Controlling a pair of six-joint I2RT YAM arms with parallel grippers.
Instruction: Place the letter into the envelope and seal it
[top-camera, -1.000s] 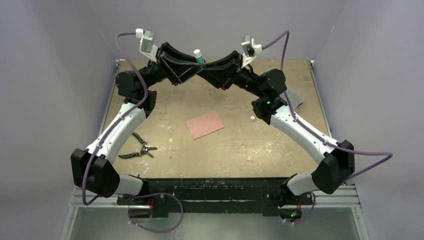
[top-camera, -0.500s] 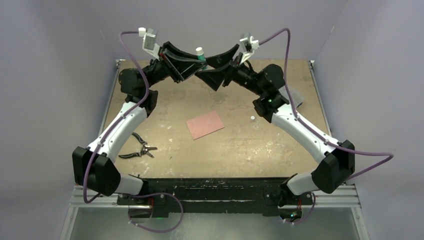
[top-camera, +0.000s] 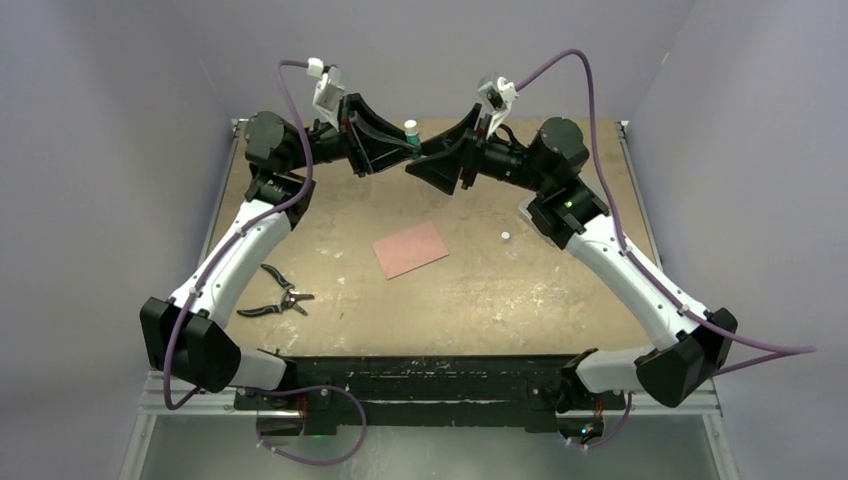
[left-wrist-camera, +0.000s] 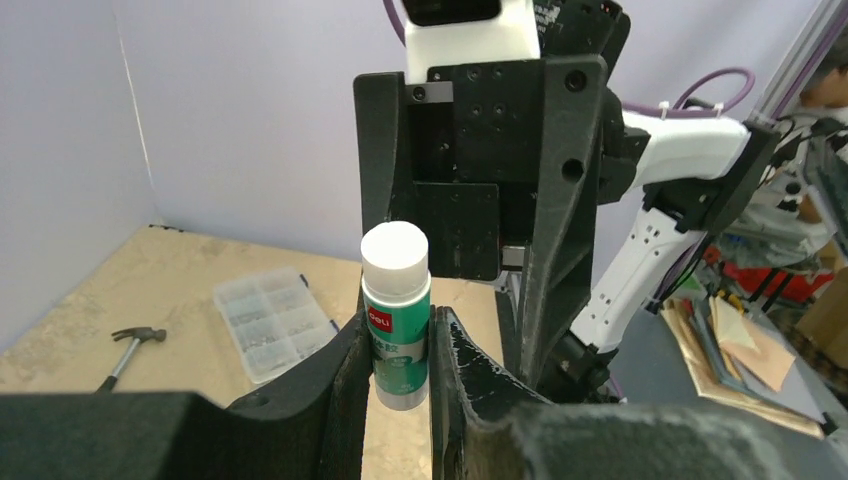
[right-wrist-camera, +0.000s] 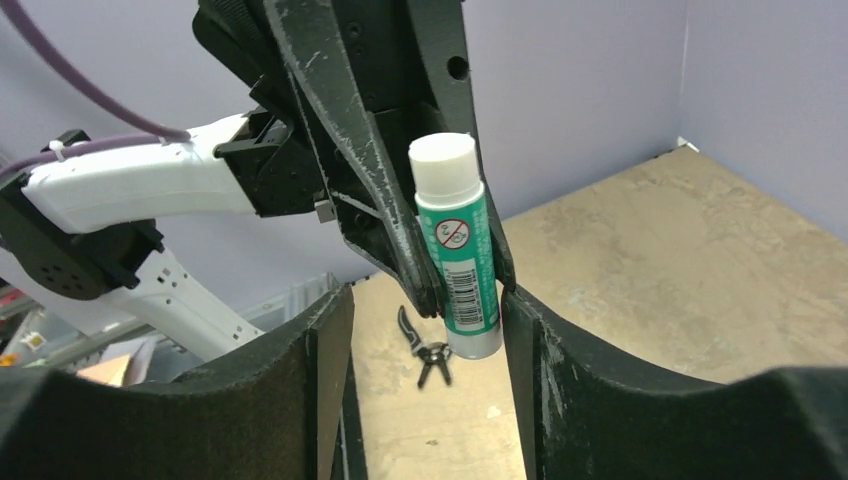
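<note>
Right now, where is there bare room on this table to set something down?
Bare: near-right, between pink paper, small white piece and right arm; between paper and pliers. Crowded: far edge, where left gripper and right gripper meet at the glue stick.

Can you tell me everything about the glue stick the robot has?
The glue stick is a small tube that looks like plastic, with a green and white label, a barcode, a little red no-sign and a white top. It stands upright in the air above the table, pinched at its lower half by the left gripper. The right gripper faces it with its jaws apart. One of them is very close to the tube, but I cannot tell if they touch.
</note>
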